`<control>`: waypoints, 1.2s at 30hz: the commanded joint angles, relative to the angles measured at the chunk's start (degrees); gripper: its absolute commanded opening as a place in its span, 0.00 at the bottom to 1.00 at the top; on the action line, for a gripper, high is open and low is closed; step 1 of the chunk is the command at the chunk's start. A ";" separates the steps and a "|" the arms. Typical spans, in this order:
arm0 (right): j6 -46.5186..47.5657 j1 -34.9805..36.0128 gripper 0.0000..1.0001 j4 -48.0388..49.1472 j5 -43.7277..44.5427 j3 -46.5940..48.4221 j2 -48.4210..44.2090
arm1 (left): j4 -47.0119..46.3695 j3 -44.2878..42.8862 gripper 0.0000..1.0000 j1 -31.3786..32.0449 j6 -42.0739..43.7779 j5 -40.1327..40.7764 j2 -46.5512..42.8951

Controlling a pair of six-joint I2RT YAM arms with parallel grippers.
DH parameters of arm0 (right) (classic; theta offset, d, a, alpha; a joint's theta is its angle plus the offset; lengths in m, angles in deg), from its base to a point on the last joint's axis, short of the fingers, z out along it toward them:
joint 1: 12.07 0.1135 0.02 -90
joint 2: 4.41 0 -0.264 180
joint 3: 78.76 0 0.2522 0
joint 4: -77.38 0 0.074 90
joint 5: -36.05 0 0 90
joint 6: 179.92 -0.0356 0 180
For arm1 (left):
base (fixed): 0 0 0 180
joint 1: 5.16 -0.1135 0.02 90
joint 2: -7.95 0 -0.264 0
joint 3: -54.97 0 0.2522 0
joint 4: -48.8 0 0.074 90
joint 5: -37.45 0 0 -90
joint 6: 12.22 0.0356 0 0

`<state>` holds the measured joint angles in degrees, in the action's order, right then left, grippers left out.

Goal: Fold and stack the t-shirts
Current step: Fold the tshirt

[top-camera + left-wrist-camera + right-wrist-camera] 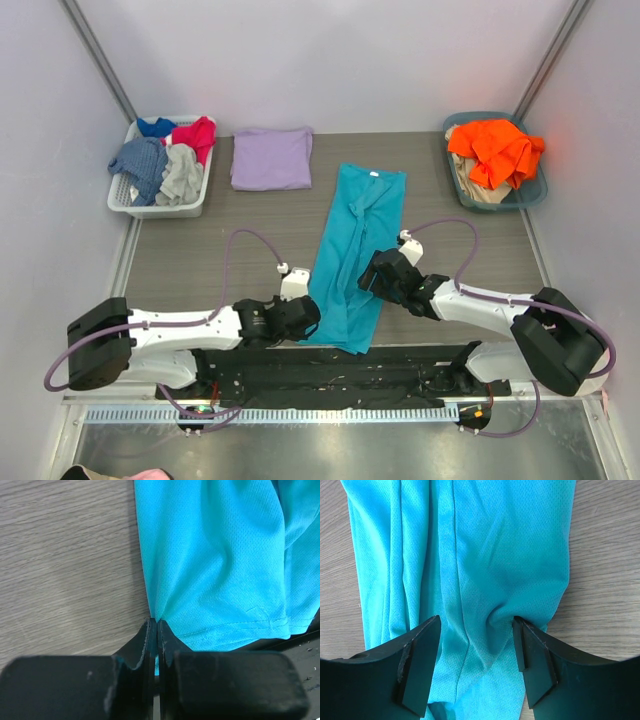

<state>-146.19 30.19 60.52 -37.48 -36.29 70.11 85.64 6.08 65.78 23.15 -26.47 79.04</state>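
Top external view: lavender t-shirt (pixel 271 158) lies folded far on the desk (pixel 180 260); teal t-shirt (pixel 355 250), mid-desk, is only a long strip. Left jaws pinch its near hem; right jaws straddle it, wide. Cross-folding and stacking remain.

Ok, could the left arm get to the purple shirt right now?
Probably not right away: the left gripper is shut on the teal shirt at its near corner. Once it lets go, bare table lies between it and the folded purple shirt, though that sits far back.
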 commanded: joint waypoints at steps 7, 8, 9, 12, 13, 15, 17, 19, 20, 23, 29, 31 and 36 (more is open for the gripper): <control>0.90 -0.16 0.68 -9.12 1.20 -1.29 2.82 | 3.21 1.03 0.07 0.34 -1.09 4.24 -2.36; 1.07 -0.16 0.68 -9.47 1.28 -1.03 2.82 | 3.21 1.03 0.08 0.26 -1.00 4.41 -2.27; 1.16 -0.07 0.68 -9.74 1.37 -0.85 2.82 | 3.12 1.21 0.12 0.25 -1.00 4.50 -2.10; 1.60 -0.16 0.68 -12.02 1.90 0.29 1.60 | 3.12 1.12 0.44 0.34 -1.09 4.59 -1.40; 1.69 -0.07 0.68 -12.72 1.99 0.64 0.98 | 3.21 1.03 0.49 0.34 -1.18 4.67 -1.22; 2.30 -0.16 0.68 -15.88 3.04 2.40 -1.83 | 3.47 0.60 0.67 0.34 -1.18 5.02 -1.30; 2.92 -0.16 0.68 -20.43 4.70 5.28 -5.42 | 4.52 0.16 0.70 0.34 -1.18 5.64 -1.74; 4.06 -0.16 0.68 -23.17 6.02 7.67 -7.98 | 5.31 -0.90 0.71 0.34 -1.27 6.52 -2.18; 4.76 -0.25 0.68 -25.27 6.73 10.29 -8.95 | 5.93 -1.16 0.72 0.34 -1.09 6.87 -2.79; 8.71 -1.91 0.68 -28.01 7.97 16.35 -9.66 | 6.98 -2.13 0.73 0.34 -0.83 7.75 -3.94; 20.12 -5.61 0.74 -28.90 7.09 31.02 5.96 | 8.21 -2.83 0.81 0.34 -1.09 7.84 -6.93; 22.42 -6.66 0.80 -29.16 7.70 35.25 13.59 | 8.74 -2.75 0.82 0.34 -1.27 7.84 -8.24; 27.87 -7.98 0.95 -29.08 11.12 47.65 26.27 | 10.24 -1.26 1.00 0.34 -2.76 8.02 -11.49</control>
<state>-125.69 23.13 32.83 -30.27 3.53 89.47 94.20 5.00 65.87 22.21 -20.76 70.36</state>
